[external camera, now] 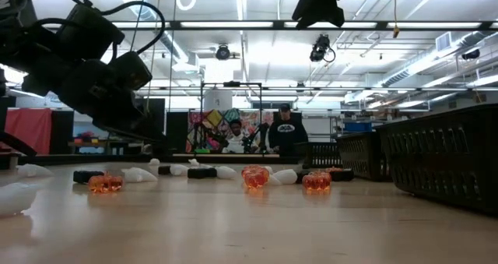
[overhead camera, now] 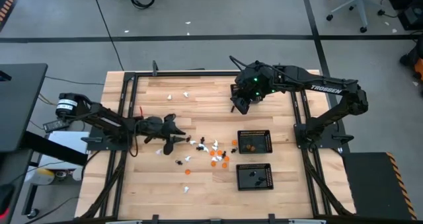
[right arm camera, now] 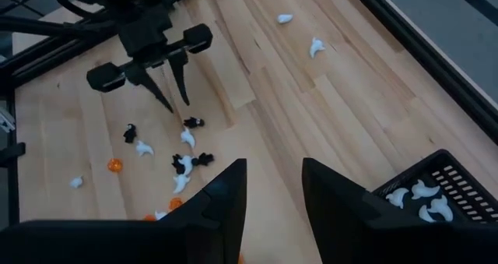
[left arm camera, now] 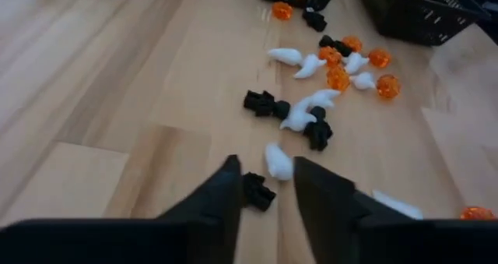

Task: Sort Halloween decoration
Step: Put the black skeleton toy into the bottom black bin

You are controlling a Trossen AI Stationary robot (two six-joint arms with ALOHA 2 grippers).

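Pale wooden planks point(overhead camera: 198, 92) made up the table under me, framed by a dark rail. At centre left of the overhead frame my left claw point(overhead camera: 177, 139) sat low, fingers apart, just short of a small black figure point(left arm camera: 257, 191) and a white ghost point(left arm camera: 278, 161) beside it. I judged the black one the piece to take: the job was to straddle it alone and close without catching the ghost, which lay close enough to ride along. Right of that, the rest of the Halloween decoration point(overhead camera: 213, 152) was scattered mid-table, white, orange and black mixed and nearly touching. Farther right stood two black mesh trays point(overhead camera: 255, 142), one holding orange pieces, the lower one black. My right claw point(right arm camera: 272, 188) hovered at upper centre, fingers apart, empty, clear of my path.
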